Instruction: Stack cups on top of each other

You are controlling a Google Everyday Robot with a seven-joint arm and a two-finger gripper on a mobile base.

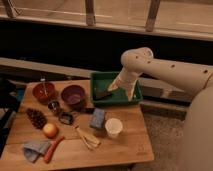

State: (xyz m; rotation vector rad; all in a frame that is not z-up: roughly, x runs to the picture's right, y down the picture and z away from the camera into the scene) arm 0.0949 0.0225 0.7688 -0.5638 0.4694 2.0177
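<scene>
1. Gripper (122, 90) hangs over the green tray (100, 76), right of frame centre. Its fingers (131, 92) are spread wide and hold nothing. Neither cup is touched.
2. The white cup (113, 127) stands upright, mouth up, lower centre-right of the wooden counter (131, 146), just beside a blue sponge (97, 119).
3. The metal cup (54, 106) is left of centre. It sits close below the gap between the red-brown bowl (44, 91) and the purple bowl (73, 95), with a small dark object (66, 118) near it. The two cups are well apart.
4. Judgement: the step in hand is the reach for a first cup. The small metal cup into the large white one looks like the sensible nesting order.
5. Approach the metal cup from above, not from the side, as the bowls crowd it and a sideways sweep could knock their rims.
6. Keep the fingers wide until they straddle the rim, then close gently, because shiny metal may slip.
7. Lift straight up, clear of the bowl edges, before travelling toward lower right.
8. Centre over the white cup's mouth and release low, since it looks light and a nudge could tip it.
</scene>
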